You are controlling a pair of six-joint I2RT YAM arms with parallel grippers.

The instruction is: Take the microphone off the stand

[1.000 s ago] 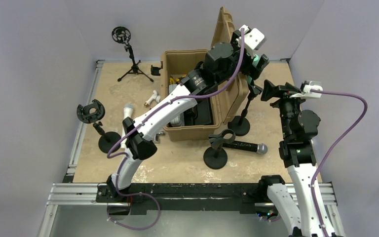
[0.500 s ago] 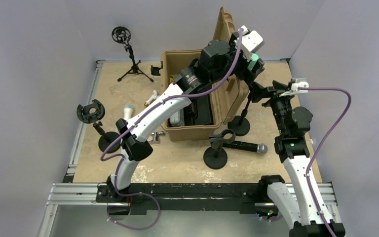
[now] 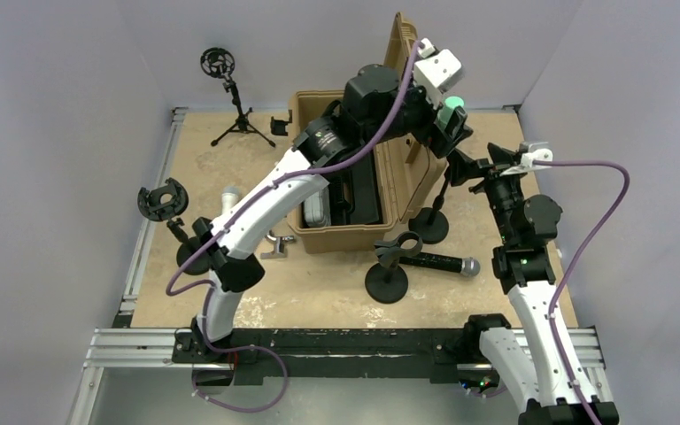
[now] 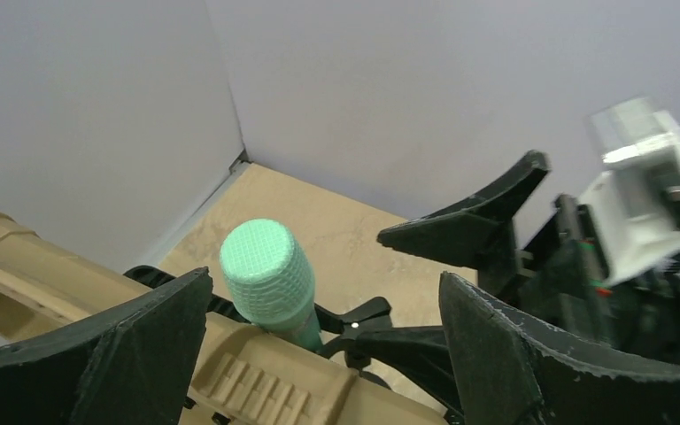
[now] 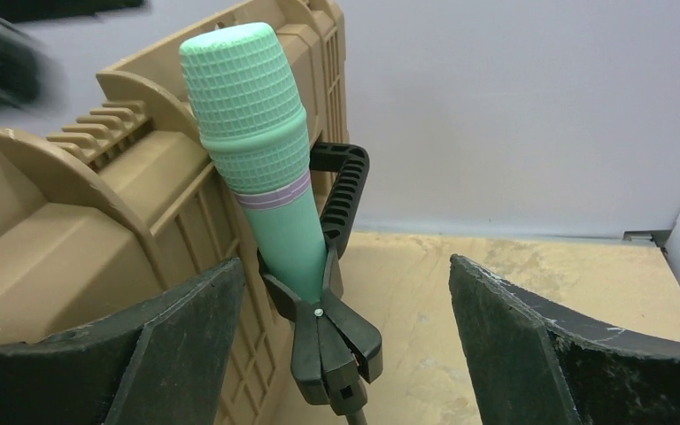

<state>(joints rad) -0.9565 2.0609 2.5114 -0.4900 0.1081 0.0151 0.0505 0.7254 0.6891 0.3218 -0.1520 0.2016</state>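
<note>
A mint-green microphone (image 3: 450, 108) (image 5: 257, 133) (image 4: 270, 274) stands upright in the black clip (image 5: 332, 328) of a thin stand, its round base (image 3: 430, 226) on the table right of the tan case. My left gripper (image 4: 326, 282) (image 3: 443, 126) hovers over the microphone's head, open, with a finger on either side and not touching it. From the right, my right gripper (image 5: 345, 264) (image 3: 476, 166) faces the clip, also open. The clip and the microphone's lower body lie between its fingers, with a gap on both sides.
The open tan case (image 3: 314, 97) stands against the microphone's left side, its raised lid (image 5: 80, 221) right behind it. A second stand (image 3: 388, 276) with a black microphone (image 3: 443, 263) lying beside it sits in front. Further stands (image 3: 164, 202) (image 3: 230, 97) and a white microphone (image 3: 229, 197) are at the left.
My left gripper has opened wider and its wrist has shifted up and left, baring the green head. My right gripper has moved left, closer to the clip.
</note>
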